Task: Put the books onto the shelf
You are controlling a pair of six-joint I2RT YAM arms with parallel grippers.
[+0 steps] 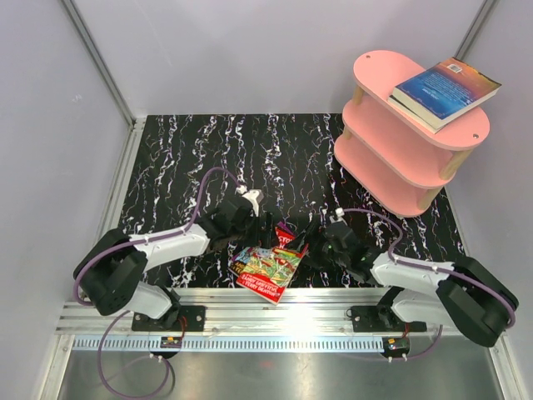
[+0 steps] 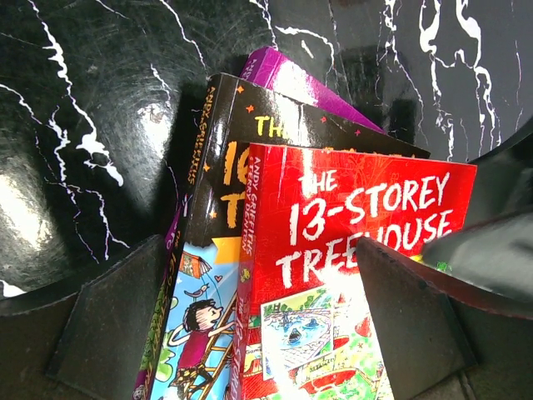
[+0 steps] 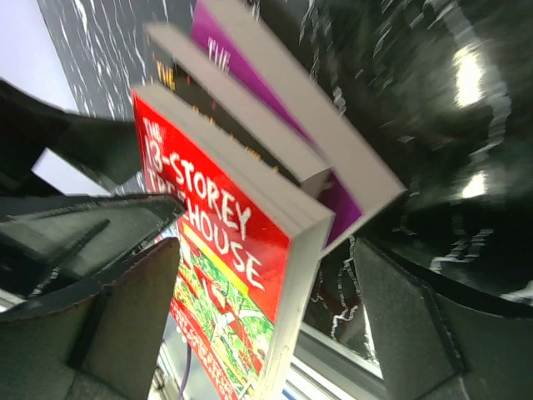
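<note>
Three books lie stacked near the table's front edge: a red one [image 1: 271, 267] on top, a black one [image 2: 216, 192] under it and a purple one [image 2: 287, 75] at the bottom. My left gripper [image 1: 265, 229] is open and straddles the stack's far end, one finger [image 2: 108, 325] beside the spines and the other over the red cover. From the other side my right gripper [image 1: 306, 243] is open, with the red book's page edge [image 3: 300, 275] between its fingers. A dark-blue book [image 1: 445, 90] lies on top of the pink shelf [image 1: 400, 158] at the back right.
The stack's near corner overhangs the aluminium rail [image 1: 333, 300] at the table's front. The two grippers are close together over the books. Grey walls enclose the black marbled table [image 1: 208, 150] on three sides.
</note>
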